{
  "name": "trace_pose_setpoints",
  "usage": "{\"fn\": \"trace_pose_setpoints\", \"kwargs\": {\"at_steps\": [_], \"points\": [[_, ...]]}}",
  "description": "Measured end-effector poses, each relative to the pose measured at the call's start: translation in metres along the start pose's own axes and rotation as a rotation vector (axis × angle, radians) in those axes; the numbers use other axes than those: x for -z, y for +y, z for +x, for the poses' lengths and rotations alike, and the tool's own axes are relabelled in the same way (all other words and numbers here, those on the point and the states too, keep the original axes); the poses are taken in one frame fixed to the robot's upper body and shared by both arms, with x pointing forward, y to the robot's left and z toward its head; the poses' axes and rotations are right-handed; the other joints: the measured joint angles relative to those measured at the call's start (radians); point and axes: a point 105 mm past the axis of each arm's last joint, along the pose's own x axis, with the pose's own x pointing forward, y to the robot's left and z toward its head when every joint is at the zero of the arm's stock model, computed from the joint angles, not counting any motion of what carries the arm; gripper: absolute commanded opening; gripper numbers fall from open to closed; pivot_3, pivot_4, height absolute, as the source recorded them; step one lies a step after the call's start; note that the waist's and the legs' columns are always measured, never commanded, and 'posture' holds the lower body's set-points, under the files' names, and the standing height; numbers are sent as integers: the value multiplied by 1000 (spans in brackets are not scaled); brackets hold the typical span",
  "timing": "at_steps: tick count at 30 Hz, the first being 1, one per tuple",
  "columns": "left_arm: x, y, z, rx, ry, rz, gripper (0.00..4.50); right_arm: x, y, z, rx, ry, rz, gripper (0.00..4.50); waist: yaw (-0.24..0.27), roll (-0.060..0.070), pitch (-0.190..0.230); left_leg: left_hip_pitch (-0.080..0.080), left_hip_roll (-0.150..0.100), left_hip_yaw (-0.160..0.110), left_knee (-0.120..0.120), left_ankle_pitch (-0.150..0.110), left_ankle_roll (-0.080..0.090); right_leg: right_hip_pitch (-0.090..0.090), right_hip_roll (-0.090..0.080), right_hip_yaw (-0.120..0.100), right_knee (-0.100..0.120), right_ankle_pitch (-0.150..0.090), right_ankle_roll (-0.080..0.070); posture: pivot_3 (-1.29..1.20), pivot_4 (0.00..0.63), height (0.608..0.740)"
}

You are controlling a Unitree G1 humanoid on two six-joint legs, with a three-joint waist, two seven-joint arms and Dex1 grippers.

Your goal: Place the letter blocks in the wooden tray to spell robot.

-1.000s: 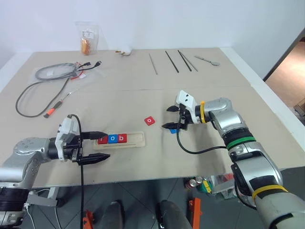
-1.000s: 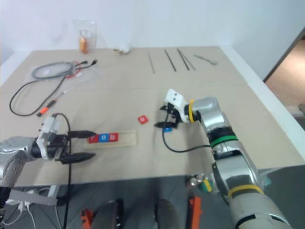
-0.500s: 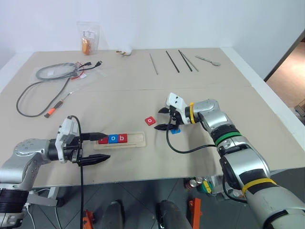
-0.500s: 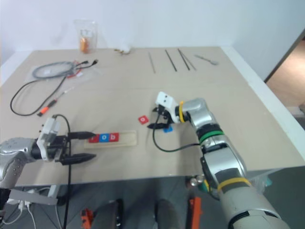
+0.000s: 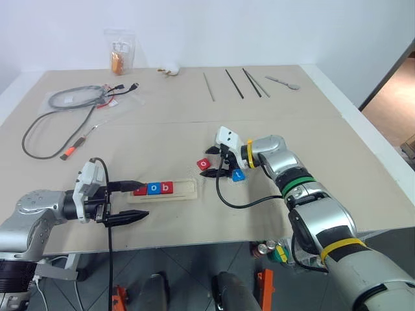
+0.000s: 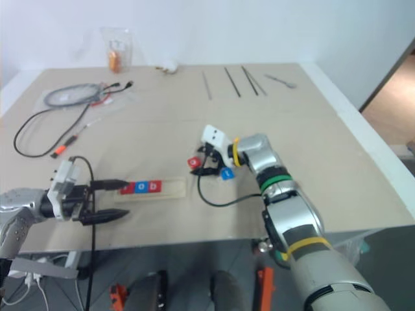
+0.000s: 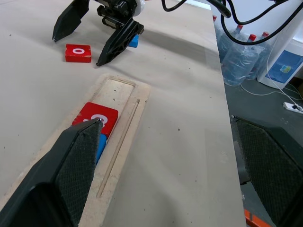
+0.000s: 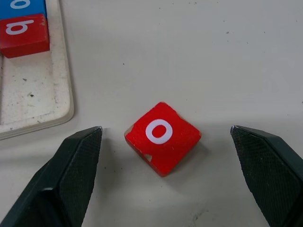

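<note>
The wooden tray lies near the table's front edge. It holds three letter blocks from its left end: red, blue "o" and red "b". A loose red "o" block lies flat on the table to the right of the tray. My right gripper is open, one finger on each side of that block and neither touching it. A blue "t" block lies just right of it, under the wrist. My left gripper is open at the tray's left end, holding nothing.
A black cable, a screwdriver with an orange handle and a bagged cable lie at the back left. A small bag, several thin rods and a spoon sit along the far edge.
My right gripper has moved left, away from the blue "t" block, and now straddles the red "o" block. The left gripper has stayed in place.
</note>
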Motion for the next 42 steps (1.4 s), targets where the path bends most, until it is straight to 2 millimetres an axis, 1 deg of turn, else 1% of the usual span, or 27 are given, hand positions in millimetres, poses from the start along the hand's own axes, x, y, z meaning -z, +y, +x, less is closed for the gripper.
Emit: {"fn": "trace_pose_setpoints", "kwargs": {"at_steps": [1, 2, 19, 22, 26, 28, 42], "points": [[0, 0, 0, 0, 0, 0, 4500, 0, 0, 0, 0, 0, 0, 4488, 0, 0, 0, 0, 0, 0, 0, 0, 0, 0, 0, 0, 0, 0, -1, 0, 150, 740], [0, 0, 0, -2, 0, 0, 4500, 1, 1, 0, -5, 2, 3, 4242, 0, 0, 0, 0, 0, 0, 0, 0, 0, 0, 0, 0, 0, 0, -1, 0, 150, 740], [0, 1, 2, -16, -7, -1, 4500, 4, 1, 3, 3, -21, 63, 4242, 0, 0, 0, 1, 0, 0, 0, 0, 0, 0, 0, 0, 0, 0, -1, 0, 150, 740], [0, 1, 2, -23, -8, -2, 4500, 4, -1, 4, 22, -24, 84, 4242, -1, 0, 0, 2, 0, 0, 1, 0, 0, 1, 0, 0, 0, 0, -4, 0, 150, 740], [2, 1, 2, -26, -9, -10, 4500, 4, -3, 2, 35, -52, 123, 4242, 0, 0, 0, 2, 0, 0, 2, 1, 0, 2, 0, 1, 0, 1, -4, 0, 150, 740], [2, 1, 2, -26, -10, -10, 4500, 7, -1, 2, 38, -66, 143, 4242, 0, 0, 0, 2, 0, 0, 2, 1, 0, 2, 0, 1, 0, 1, -3, 0, 150, 740], [-2, 3, 4, -21, -16, 7, 4500, 9, 2, 3, 45, -98, 143, 4242, 0, 0, 0, 2, 0, 0, 2, 1, 0, 2, 1, 1, 0, 0, -3, 0, 150, 740]]}}
